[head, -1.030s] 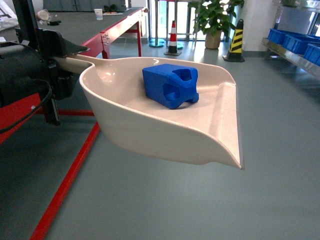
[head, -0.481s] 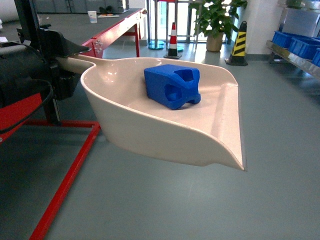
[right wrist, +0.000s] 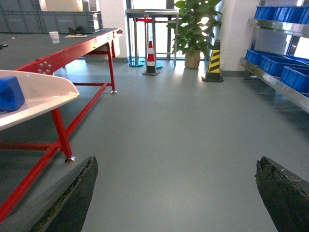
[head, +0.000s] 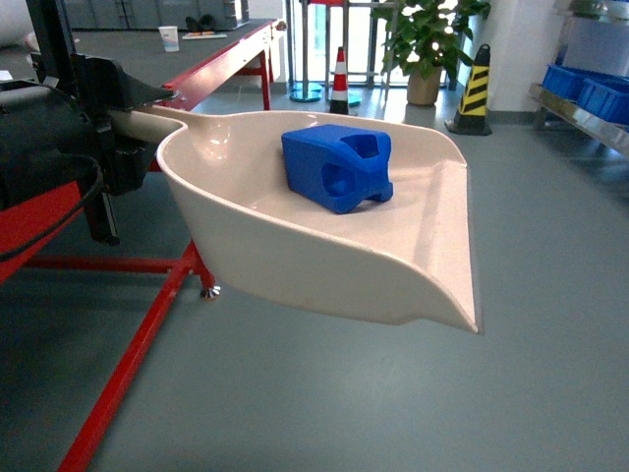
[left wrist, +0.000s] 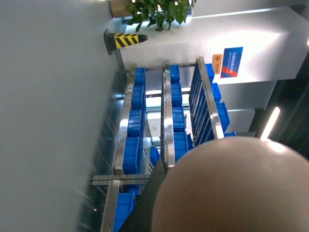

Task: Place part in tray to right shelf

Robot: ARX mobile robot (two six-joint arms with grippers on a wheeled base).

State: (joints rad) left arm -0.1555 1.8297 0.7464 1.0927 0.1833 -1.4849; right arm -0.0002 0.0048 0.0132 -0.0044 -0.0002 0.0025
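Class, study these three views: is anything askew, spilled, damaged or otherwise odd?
Nothing spilled. The small bright-blue plastic block lies tilted on its side inside the cream dustpan-shaped tray, well back from the open front lip. The right gripper's dark finger pads look rough and worn at their edges.

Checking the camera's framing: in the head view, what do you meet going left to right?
Left hand on the handle → tray → part → yellow-black cone → blue crates.
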